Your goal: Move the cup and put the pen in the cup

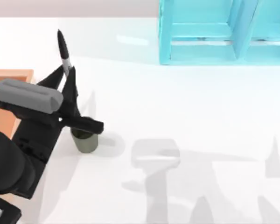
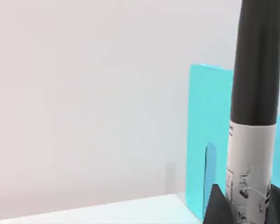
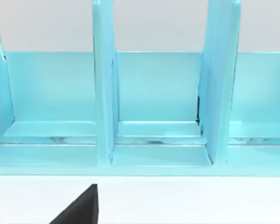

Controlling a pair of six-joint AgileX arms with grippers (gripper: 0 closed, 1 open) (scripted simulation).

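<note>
Left gripper (image 1: 67, 77) has the marker pen (image 1: 63, 49), jaws clamped on its white-grey barrel!
Black cap up, the pen stands at ten o'clock on the white table (image 1: 186, 107). The olive-green cup (image 1: 85, 140) sits at eight o'clock, part-hidden under the arm. Turquoise shelf rack (image 1: 200, 32) at one o'clock. Right gripper's (image 3: 79, 210) jaws: cannot tell.

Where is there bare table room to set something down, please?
The wide white stretch right of the cup and in front of the turquoise rack is free. The left side is crowded: the left end effector holds the pen above the cup, beside an orange tray.
</note>
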